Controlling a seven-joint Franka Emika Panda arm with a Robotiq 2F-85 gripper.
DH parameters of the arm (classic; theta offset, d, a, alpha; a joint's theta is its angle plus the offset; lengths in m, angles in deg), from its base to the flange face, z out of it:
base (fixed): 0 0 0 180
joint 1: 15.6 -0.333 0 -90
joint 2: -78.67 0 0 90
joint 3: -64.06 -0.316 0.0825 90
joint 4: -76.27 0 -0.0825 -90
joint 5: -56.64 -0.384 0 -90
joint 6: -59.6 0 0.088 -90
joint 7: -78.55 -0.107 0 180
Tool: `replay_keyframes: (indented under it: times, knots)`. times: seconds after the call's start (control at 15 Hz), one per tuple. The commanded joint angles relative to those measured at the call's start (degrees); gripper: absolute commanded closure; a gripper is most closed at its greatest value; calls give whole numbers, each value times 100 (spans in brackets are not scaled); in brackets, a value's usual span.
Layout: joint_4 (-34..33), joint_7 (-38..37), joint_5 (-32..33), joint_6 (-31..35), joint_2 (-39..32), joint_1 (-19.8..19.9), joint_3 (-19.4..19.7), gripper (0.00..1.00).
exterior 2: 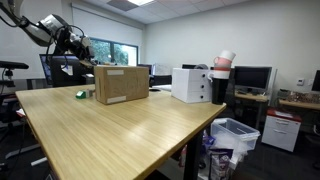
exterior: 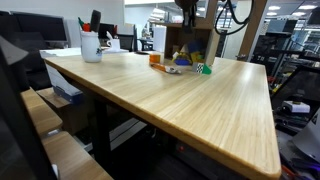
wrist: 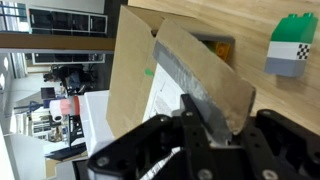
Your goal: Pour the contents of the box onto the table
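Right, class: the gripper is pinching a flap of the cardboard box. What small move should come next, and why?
Probably tip the box further by its flap, mouth downward. The gripper is shut on that flap, a few toy pieces lie on the table at the opening, and more are still inside the box.

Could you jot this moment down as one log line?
gripper: shut on flap of brown cardboard box | small colourful toy pieces: out on light wooden table beside box

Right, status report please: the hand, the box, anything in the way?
Hand shut on box flap. Blocks out on table. Mug stands apart.
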Motion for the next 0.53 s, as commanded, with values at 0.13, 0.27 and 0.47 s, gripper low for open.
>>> replay_keyframes:
  times: [0.13, 0.27, 0.47]
  knots:
    - [-32, -92, -243, 103, -47, 24, 5, 98]
    - [-56, -89, -311, 99, -59, 37, 13, 98]
    - [24, -79, -519, 364, 59, 101, 52, 98]
